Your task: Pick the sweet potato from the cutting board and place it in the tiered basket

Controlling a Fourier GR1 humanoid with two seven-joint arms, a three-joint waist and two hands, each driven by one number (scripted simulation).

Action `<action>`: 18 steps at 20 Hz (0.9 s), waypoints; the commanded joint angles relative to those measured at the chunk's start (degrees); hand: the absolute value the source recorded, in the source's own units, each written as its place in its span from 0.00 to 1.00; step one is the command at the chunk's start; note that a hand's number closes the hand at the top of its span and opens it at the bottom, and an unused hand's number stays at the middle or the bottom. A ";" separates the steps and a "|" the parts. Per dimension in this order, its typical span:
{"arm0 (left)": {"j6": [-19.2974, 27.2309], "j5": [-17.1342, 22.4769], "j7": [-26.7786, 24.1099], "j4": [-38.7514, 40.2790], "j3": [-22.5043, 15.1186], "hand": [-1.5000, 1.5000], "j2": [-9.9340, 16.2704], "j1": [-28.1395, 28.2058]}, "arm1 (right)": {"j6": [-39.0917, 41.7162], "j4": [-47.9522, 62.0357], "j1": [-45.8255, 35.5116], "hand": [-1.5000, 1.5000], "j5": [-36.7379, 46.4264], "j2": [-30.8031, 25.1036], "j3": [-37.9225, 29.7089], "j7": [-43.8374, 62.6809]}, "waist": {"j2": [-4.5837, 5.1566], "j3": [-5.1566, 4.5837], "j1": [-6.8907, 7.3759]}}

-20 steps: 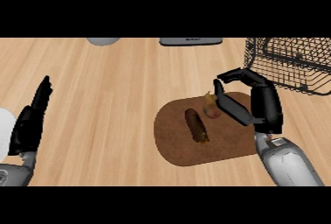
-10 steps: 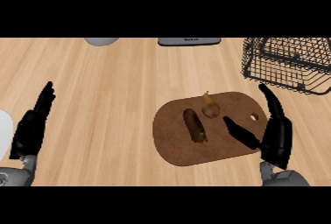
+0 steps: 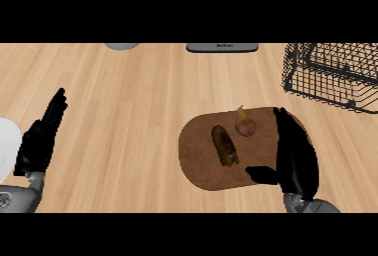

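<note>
While one sweet potato (image 3: 225,145) lies on one cutting board (image 3: 203,167), two hands flank it.

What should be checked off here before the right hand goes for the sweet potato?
1. Sweet potato lies on the cutting board, uncovered: ok.
2. Right hand open, fingers straight, holding nothing: ok.
3. Right hand beside the sweet potato, not yet touching it: ok.
4. Small pear-like item lies close above the sweet potato and could get bumped: not ok.
5. Tiered basket in view at upper right, its opening partly cut off: cannot tell if free.
6. Left hand resting open at the left edge, out of the way: ok.
</note>
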 commanded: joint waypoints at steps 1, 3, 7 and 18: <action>-1.15 0.57 -0.03 0.27 0.07 0.50 -0.14 -0.68 | 15.24 -3.64 -5.94 0.00 6.07 3.73 3.84 15.89 | 0.02 0.07 1.12; -0.22 -0.68 2.26 -2.90 -1.39 0.50 -0.45 0.10 | 21.70 -4.85 -10.47 0.00 7.97 7.36 3.86 23.31 | 0.03 0.42 1.84; -0.21 -0.98 3.27 -0.30 -1.40 0.50 -2.10 -3.65 | 28.36 0.29 -17.43 0.00 10.72 16.66 3.88 31.06 | 0.50 0.50 1.47; -0.40 -1.88 -1.24 2.51 -0.49 0.50 -3.46 -1.88 | 30.74 9.00 -19.06 0.00 5.36 17.04 1.04 36.06 | 0.57 0.56 1.31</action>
